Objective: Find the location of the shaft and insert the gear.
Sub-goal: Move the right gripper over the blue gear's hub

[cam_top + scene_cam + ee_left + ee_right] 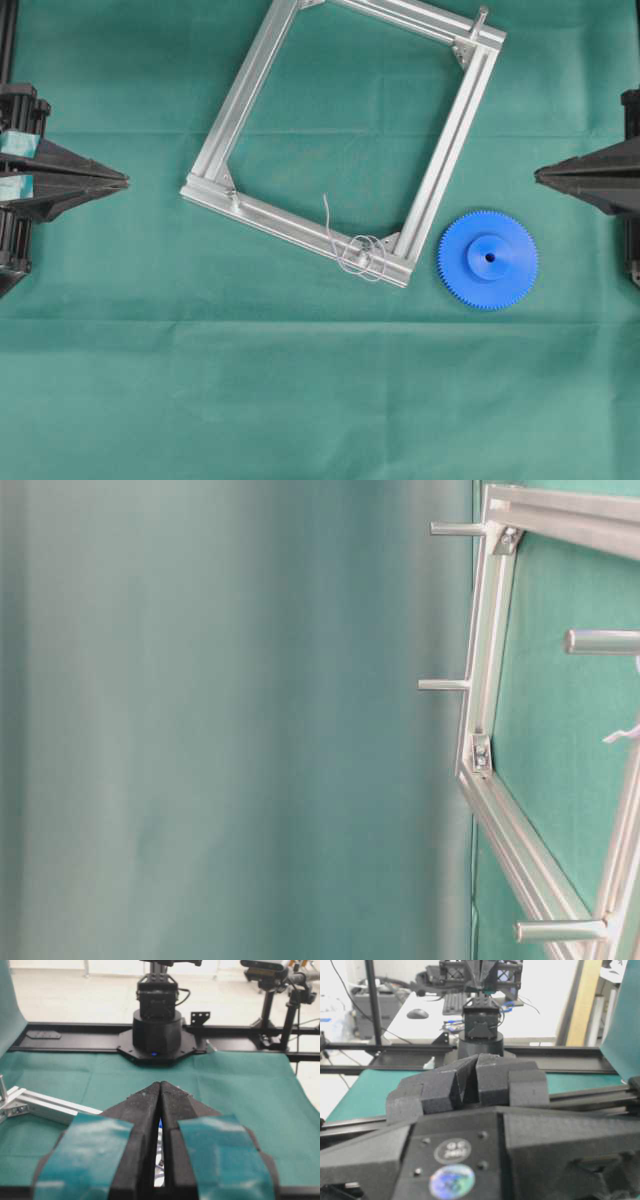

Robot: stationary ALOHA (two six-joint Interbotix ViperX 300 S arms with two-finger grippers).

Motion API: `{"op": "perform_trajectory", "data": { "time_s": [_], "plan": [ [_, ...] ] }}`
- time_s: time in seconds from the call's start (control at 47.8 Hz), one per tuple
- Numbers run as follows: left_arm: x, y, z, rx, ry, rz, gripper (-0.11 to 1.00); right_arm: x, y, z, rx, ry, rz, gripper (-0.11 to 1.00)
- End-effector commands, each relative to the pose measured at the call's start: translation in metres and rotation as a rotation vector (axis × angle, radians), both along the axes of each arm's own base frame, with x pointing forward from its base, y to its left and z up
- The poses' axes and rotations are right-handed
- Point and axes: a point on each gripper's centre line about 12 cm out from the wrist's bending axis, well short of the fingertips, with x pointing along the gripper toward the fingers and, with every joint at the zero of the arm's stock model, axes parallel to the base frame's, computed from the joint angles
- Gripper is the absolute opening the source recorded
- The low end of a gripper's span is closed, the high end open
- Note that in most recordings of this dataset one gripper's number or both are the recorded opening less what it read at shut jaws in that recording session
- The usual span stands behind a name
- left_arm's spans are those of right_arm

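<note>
Fingers of left gripper (160, 1091) and right gripper (475, 1071) pressed together, holding nothing.

A robotics lab: camera stands (280, 1005), cluttered desks (420, 1010).

Left hand (122, 181), right hand (540, 174) closed, apart

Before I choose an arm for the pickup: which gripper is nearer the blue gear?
Right. The right gripper sits just up and right of the blue gear; the left gripper waits across the aluminium frame, far left.
</note>
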Motion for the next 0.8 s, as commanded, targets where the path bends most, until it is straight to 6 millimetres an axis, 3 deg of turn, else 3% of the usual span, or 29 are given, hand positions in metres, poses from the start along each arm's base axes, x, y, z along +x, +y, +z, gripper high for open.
{"op": "perform_trajectory", "data": {
  "time_s": [0.0, 0.063, 0.335, 0.46, 0.544, 0.712, 0.774],
  "plan": [
    [0.0036, 0.0015, 0.0147, -0.003, -0.014, 0.009, 0.01, 0.0016, 0.0000, 0.0032, 0.000, -0.005, 0.000, 0.00],
    [0.0041, 0.0016, 0.0148, -0.004, 0.005, 0.009, 0.03, 0.0027, -0.0001, 0.0007, 0.000, 0.048, -0.001, 0.04],
    [0.0029, 0.0015, 0.0156, -0.005, 0.015, 0.008, 0.00, 0.0033, -0.0001, -0.0056, 0.042, 0.299, -0.003, 0.03],
    [0.0023, 0.0015, 0.0162, -0.005, 0.012, 0.008, 0.01, 0.0029, -0.0001, -0.0022, 0.050, 0.345, -0.005, 0.09],
    [0.0026, 0.0015, 0.0159, -0.003, 0.014, 0.008, 0.00, 0.0028, -0.0001, -0.0011, 0.059, 0.367, -0.006, 0.26],
    [0.0024, 0.0015, 0.0169, -0.005, 0.011, 0.008, 0.01, 0.0010, -0.0002, -0.0045, 0.065, 0.422, -0.010, 0.76],
    [0.0024, 0.0015, 0.0167, -0.005, 0.012, 0.008, 0.00, 0.0004, -0.0002, -0.0050, 0.067, 0.439, -0.010, 0.88]
  ]
}}
